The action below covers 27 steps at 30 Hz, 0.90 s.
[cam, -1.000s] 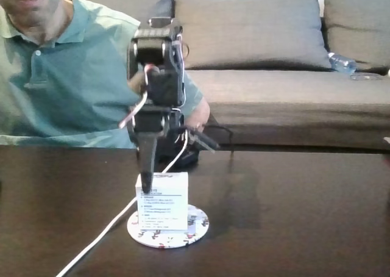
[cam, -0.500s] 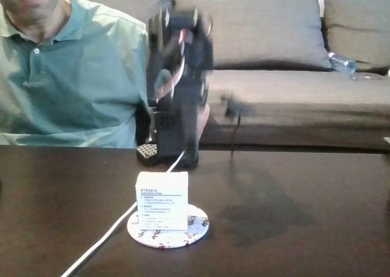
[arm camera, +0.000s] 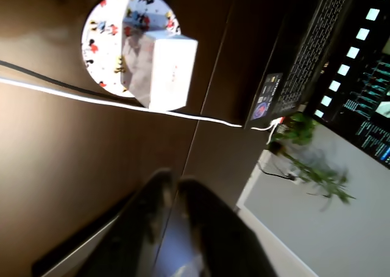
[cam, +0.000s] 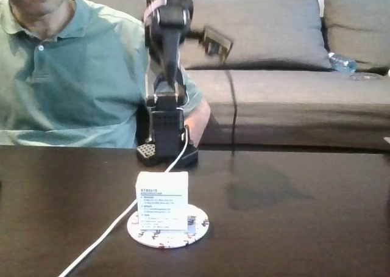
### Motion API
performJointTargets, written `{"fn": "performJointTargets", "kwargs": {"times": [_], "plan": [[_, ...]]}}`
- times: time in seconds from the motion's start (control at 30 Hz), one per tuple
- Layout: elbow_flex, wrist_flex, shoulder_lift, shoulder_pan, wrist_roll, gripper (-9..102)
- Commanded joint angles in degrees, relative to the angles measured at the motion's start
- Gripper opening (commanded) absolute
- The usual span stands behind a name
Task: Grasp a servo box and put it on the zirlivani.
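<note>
Since a second ago the arm has swung up and away from the servo box (cam: 162,200), and it now stands tall over its base near the table's (cam: 304,228) far edge. The box sits upright on the zirlivani (cam: 196,227) close to the near edge, its label facing the fixed view, with a white cable (cam: 103,235) running just beside it. In the wrist view the claw (arm camera: 175,188) holds nothing, its fingers a narrow gap apart.
</note>
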Motion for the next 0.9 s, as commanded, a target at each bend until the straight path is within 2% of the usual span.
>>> {"fn": "performJointTargets", "kwargs": {"times": [0.0, 0.2, 0.47, 0.73, 0.87], "plan": [[12.7, -8.3, 12.4, 5.7, -2.9, 0], [35.9, -22.9, 15.7, 10.3, -4.8, 0], [53.0, -30.5, 16.6, 10.0, -6.2, 0], [53.7, -29.4, 16.7, 11.1, -8.1, 0], [51.4, -24.9, 19.5, 11.7, -4.7, 0]]}}
